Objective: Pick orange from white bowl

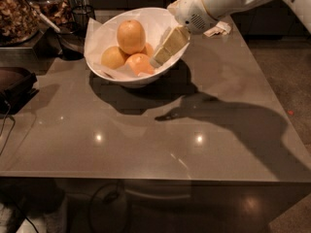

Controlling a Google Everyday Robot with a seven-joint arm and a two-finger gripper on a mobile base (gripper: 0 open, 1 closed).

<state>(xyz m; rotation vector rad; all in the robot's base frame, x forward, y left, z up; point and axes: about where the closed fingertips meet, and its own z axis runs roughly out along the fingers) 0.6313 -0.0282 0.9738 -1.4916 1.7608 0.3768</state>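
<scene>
The white bowl (104, 32) stands at the back left of the grey table, lined with thin white paper. The orange (130, 36), the largest pale yellow-orange fruit, sits on top of the pile in it. A smaller yellowish fruit (114, 57) lies at its left and a deeper-orange fruit (139, 63) in front. My gripper (164, 52) reaches in from the upper right on the white arm. Its cream fingers hang over the bowl's right side, just right of the orange and above the deeper-orange fruit. It holds nothing.
A glass jar of dried goods (17, 13) and a dark ladle and pot (68, 38) stand at the back left. A black device (14, 84) lies at the left edge. A small white object (217, 30) lies behind the arm. The table's front edge (146, 178) runs below.
</scene>
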